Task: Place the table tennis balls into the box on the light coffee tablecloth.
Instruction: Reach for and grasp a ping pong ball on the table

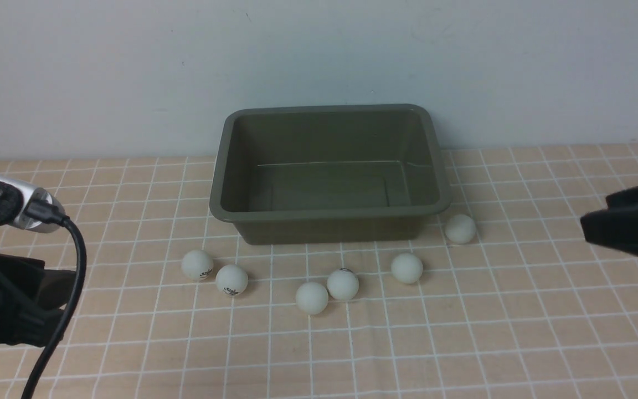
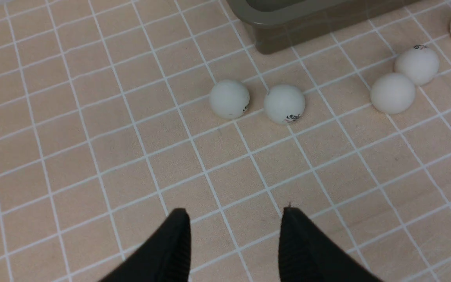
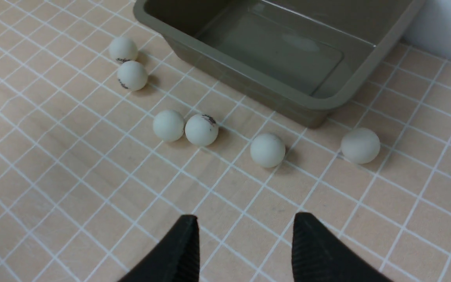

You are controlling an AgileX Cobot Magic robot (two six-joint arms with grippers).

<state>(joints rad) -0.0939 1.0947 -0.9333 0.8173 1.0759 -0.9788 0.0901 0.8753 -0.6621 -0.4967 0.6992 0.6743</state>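
Observation:
Several white table tennis balls lie on the light coffee tablecloth [image 1: 463, 332] in front of the olive-green box [image 1: 330, 213], which holds nothing. Two balls [image 1: 197, 264] [image 1: 231, 279] sit at the left, two [image 1: 312, 297] [image 1: 343, 284] touch in the middle, one [image 1: 406, 268] lies right of them, and one [image 1: 460, 229] rests by the box's right front corner. My left gripper [image 2: 235, 213] hovers open over bare cloth, short of the left pair [image 2: 229, 99] [image 2: 284, 104]. My right gripper [image 3: 245, 219] is open too, short of a single ball [image 3: 267, 150].
A pale wall rises right behind the box. My left arm with its cable [image 1: 70, 288] fills the left edge of the front view, and my right arm [image 1: 629, 227] juts in at the right edge.

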